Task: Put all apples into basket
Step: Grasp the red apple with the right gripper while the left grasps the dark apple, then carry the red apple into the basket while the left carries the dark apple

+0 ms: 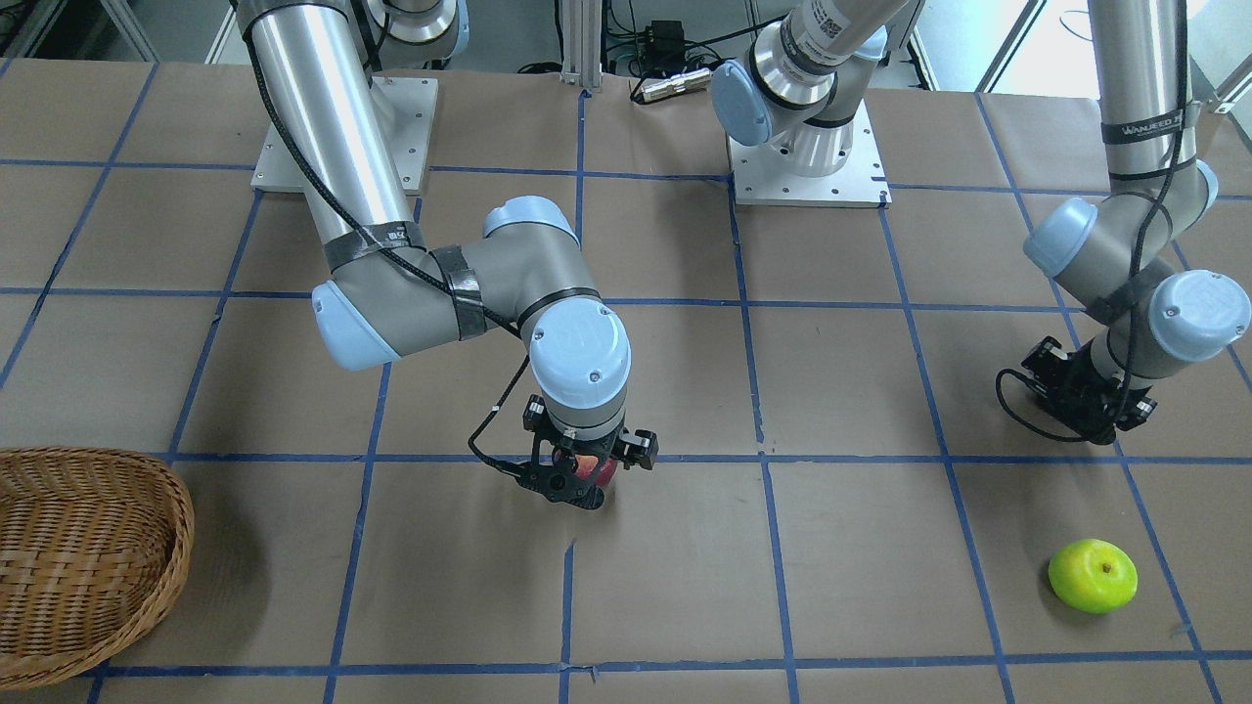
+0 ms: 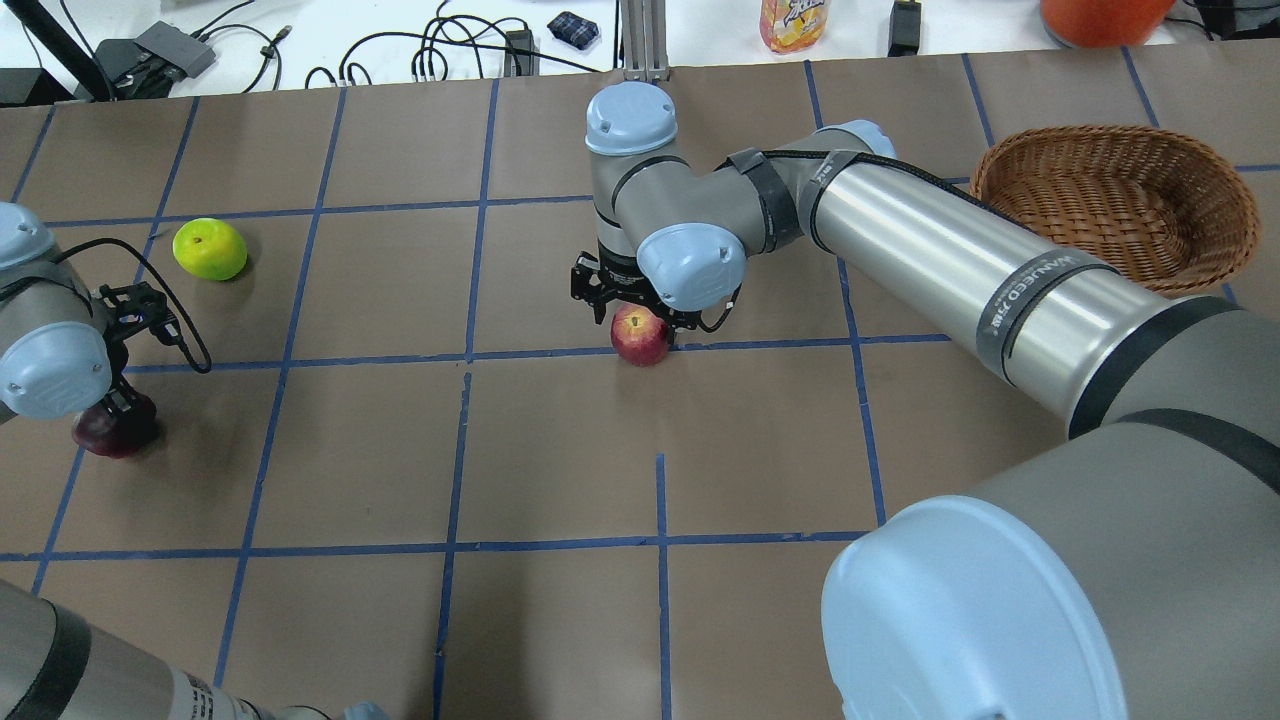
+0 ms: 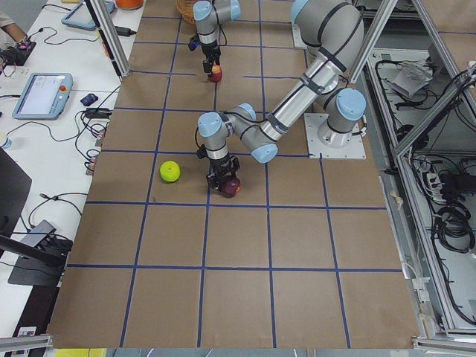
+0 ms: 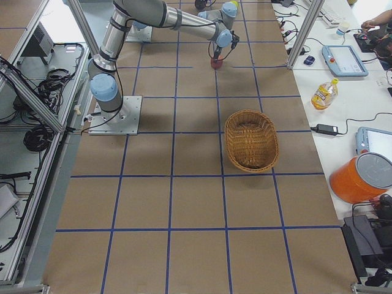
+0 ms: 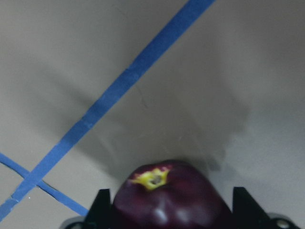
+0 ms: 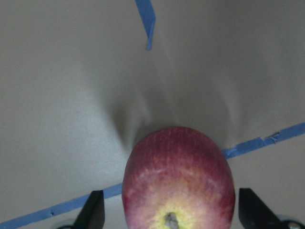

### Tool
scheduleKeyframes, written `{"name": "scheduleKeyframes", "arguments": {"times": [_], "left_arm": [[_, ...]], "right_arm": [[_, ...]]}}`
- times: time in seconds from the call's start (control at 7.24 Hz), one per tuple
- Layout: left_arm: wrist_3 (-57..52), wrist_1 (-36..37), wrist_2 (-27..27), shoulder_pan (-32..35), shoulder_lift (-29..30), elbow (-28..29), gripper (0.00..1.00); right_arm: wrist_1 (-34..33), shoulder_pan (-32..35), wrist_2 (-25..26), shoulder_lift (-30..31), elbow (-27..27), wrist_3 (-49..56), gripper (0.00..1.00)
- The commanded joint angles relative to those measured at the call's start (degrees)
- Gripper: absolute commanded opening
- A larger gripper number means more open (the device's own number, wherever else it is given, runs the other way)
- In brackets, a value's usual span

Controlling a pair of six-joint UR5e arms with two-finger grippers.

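The red apple point(image 2: 640, 335) sits on the table near the middle, on a blue tape line. My right gripper point(image 2: 635, 312) is down over it, and in the right wrist view the fingers point(image 6: 95, 210) stand open on either side of the apple point(image 6: 178, 176) with a small gap. The dark purple apple point(image 2: 112, 430) lies at the left. My left gripper point(image 2: 115, 400) is open over it, and in the left wrist view the fingers point(image 5: 104, 205) stand on either side of it. The green apple point(image 2: 210, 249) lies free beyond it. The wicker basket point(image 2: 990, 175) is far right and holds nothing.
The table is brown paper with a grid of blue tape lines point(image 2: 465, 290). The right arm's long link point(image 2: 960, 270) stretches over the table between the red apple and the basket. Cables, a bottle point(image 2: 793, 22) and devices lie past the far edge.
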State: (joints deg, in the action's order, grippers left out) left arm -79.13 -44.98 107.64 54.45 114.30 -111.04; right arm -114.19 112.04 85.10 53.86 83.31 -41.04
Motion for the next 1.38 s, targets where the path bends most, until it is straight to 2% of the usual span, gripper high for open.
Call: {"name": "scheduleKeyframes", "arguments": {"times": [0.0, 0.28, 0.41, 0.69, 0.97, 1.1, 1.24], "left_arm": [[1.16, -0.19, -0.59, -0.93, -0.22, 0.3, 0.3], [7.99, -1.15, -0.77, 1.87, -2.32, 0.65, 0.3], [10.72, -2.64, -0.85, 5.28, -3.55, 1.0, 0.29], [24.55, -8.42, -1.55, 11.52, -6.18, 1.09, 0.28], [42.99, -20.62, -8.3, 19.42, -7.51, 5.37, 0.28], [52.66, -24.93, -11.72, 24.68, -7.43, 8.27, 0.28], [64.5, -26.11, -14.8, 30.48, -6.56, 10.65, 0.28]], "right_arm": [[0.45, -0.07, 0.07, -0.07, -0.08, 1.31, 0.01], [3.07, -1.03, 0.94, 2.11, -0.77, 1.31, 0.0], [7.97, -2.86, 1.03, 5.17, -1.48, 2.7, 0.0], [18.86, -11.45, 1.47, 12.46, -1.75, 9.1, 0.0], [24.16, -20.68, 7.33, 16.53, -1.92, 19.01, 0.0], [25.23, -25.77, 11.19, 18.02, -1.92, 30.03, 0.0], [25.33, -31.39, 11.49, 18.82, -1.92, 38.23, 0.0]]}}
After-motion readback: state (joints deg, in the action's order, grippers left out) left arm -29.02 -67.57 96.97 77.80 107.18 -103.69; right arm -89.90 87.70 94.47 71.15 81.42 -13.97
